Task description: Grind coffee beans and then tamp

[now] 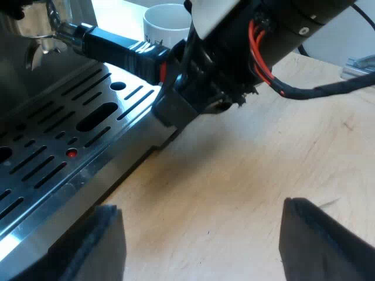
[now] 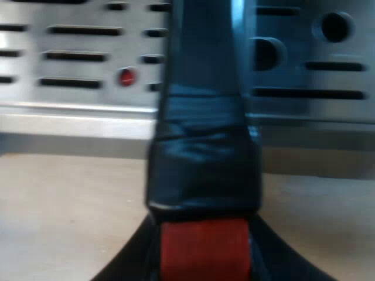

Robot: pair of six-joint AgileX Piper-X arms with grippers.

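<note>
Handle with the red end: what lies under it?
Under the handle lies the machine's slotted metal tray with a small red dot, then the wooden table. The right pincer grips the red end; the tray directly beneath the handle is uncovered.

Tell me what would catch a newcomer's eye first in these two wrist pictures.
The holder's dark handle with its red end stands out, clasped by the right gripper over the edge of the machine's slotted drip tray. A white mug stands just beyond that handle, and the left gripper hangs open over the wooden table.
</note>
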